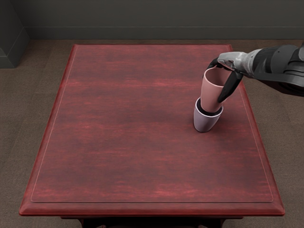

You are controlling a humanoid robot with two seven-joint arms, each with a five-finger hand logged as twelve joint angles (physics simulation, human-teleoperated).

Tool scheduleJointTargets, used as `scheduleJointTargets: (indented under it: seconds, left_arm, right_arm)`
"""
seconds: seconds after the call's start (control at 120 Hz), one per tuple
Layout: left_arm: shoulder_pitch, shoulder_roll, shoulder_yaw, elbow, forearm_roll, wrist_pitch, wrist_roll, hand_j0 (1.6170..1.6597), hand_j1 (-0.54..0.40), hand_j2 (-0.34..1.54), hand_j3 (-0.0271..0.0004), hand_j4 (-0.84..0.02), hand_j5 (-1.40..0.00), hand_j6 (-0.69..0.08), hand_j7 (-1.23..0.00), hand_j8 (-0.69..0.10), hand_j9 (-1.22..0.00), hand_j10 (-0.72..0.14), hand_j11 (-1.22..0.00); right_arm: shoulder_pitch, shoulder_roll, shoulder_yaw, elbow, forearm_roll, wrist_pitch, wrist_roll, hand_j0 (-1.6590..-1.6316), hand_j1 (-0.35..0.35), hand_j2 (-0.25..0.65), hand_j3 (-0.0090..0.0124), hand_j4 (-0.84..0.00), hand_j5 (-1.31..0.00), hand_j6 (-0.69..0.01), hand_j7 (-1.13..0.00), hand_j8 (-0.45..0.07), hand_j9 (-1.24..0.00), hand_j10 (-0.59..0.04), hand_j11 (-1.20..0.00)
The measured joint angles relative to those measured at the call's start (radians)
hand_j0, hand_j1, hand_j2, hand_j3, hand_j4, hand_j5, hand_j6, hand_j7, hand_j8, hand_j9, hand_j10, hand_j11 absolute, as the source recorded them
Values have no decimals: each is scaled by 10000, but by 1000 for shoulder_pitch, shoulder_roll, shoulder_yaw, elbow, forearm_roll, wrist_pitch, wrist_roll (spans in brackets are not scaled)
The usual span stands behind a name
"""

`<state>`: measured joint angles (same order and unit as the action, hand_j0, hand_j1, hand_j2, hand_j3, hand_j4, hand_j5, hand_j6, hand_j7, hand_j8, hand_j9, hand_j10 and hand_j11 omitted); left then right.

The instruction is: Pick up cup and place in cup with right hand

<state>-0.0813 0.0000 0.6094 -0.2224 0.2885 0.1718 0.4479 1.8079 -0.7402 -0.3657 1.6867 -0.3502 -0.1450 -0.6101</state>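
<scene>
head view: pink cup (212, 95) in right hand (227, 78)

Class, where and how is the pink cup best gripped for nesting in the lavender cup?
Probably by the upper wall of the pink cup, from the right, where the right robot hand is. It is roughly upright and widens upward, while its lower end meets the mouth of the lavender cup, so that end should stay free.
</scene>
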Motion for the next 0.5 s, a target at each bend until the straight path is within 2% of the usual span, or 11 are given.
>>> scheduleJointTargets:
  seconds: [0.05, 0.083, 0.192, 0.283, 0.5]
  left_arm:
    - [0, 0, 0, 0, 0, 0, 0, 16581, 3490, 0, -1, 0, 0, -1, 0, 0, 0, 0, 0]
    - [0, 0, 0, 0, 0, 0, 0, 16581, 3490, 0, -1, 0, 0, -1, 0, 0, 0, 0, 0]
    - [0, 0, 0, 0, 0, 0, 0, 16581, 3490, 0, 0, 0, 0, 0, 0, 0, 0, 0, 0]
    - [0, 0, 0, 0, 0, 0, 0, 16581, 3490, 0, 0, 0, 0, 0, 0, 0, 0, 0, 0]
    - [0, 0, 0, 0, 0, 0, 0, 16581, 3490, 0, 0, 0, 0, 0, 0, 0, 0, 0, 0]
  right_arm:
    - [-7, 0, 6, -1, -3, 0, 0, -16476, 1429, -255, -1, -2987, -8005, -1880, -7317, -1548, -7878, -3241, -7997]
    - [-12, 1, 9, -4, -5, 1, 0, -16486, 1226, -383, 1, -3025, -7542, -2000, -6921, -1693, -7429, -3245, -7535]
    - [-20, 4, 13, -10, -9, 1, -1, -16525, -250, -297, 0, -2175, -4948, -1576, -4581, -1394, -4881, -2305, -4943]
    - [-22, 7, 15, -13, -11, 0, -1, -16545, -1167, -228, 0, -1610, -3440, -1232, -3204, -1114, -3397, -1692, -3436]
    - [-21, 12, 17, -14, -12, 0, -1, -16568, -2247, -146, 0, -942, -1675, -820, -1591, -774, -1659, -968, -1672]
